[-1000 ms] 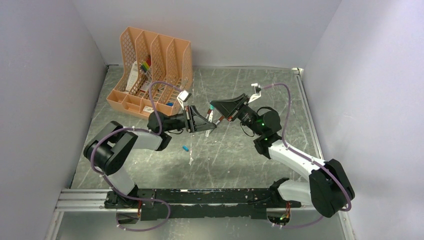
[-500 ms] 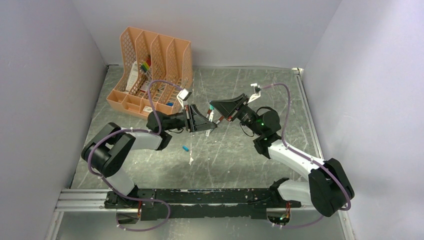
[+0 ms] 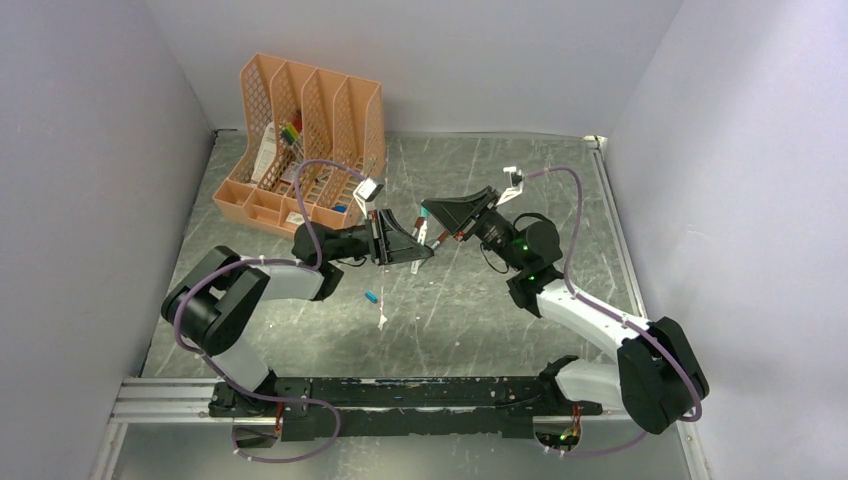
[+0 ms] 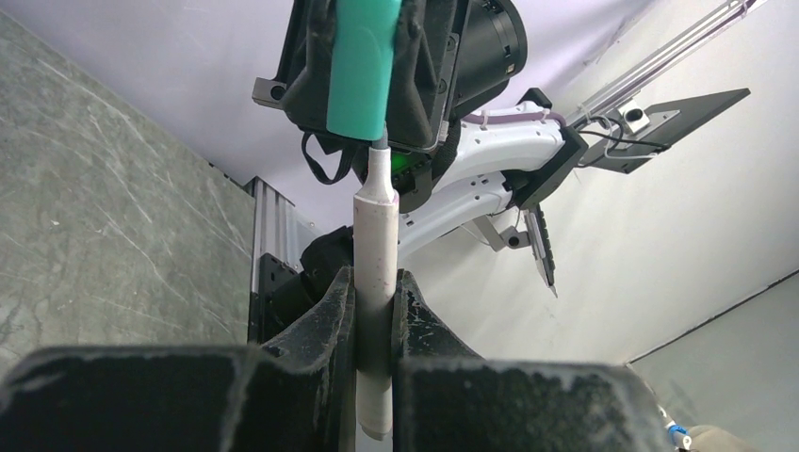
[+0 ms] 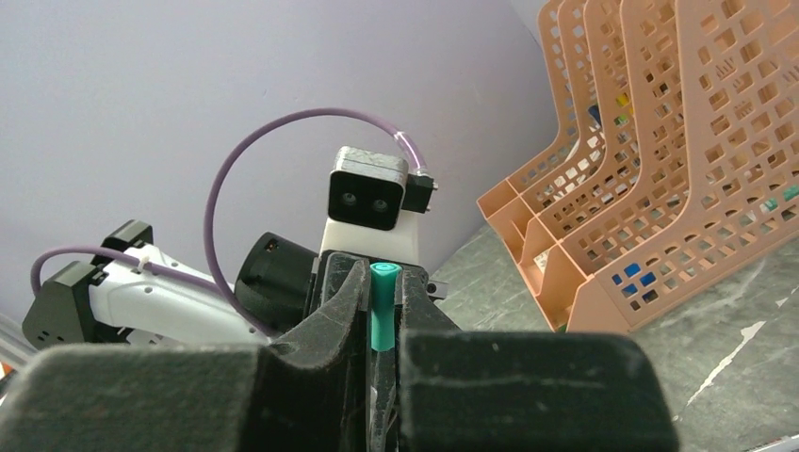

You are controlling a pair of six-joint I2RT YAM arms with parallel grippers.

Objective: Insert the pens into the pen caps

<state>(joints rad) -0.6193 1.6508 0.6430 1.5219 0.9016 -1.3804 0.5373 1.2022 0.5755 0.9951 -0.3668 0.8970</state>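
My left gripper [image 4: 375, 282] is shut on a slim white pen [image 4: 377, 235], which stands upright between its fingers. The pen's narrow tip meets the open mouth of a teal pen cap [image 4: 363, 66]. My right gripper [image 5: 382, 282] is shut on that teal cap [image 5: 383, 311], whose closed end pokes out past its fingertips. In the top view the left gripper [image 3: 418, 252] and right gripper [image 3: 432, 222] meet nose to nose above the middle of the table. A loose white pen [image 3: 383, 320] and a small blue cap [image 3: 371, 297] lie on the table below them.
An orange mesh file organizer [image 3: 300, 140] stands at the back left, with a bundle of multicoloured markers [image 3: 290, 132] in it. Grey walls close in the table on the left, back and right. The arms' rail [image 3: 400, 395] runs along the near edge.
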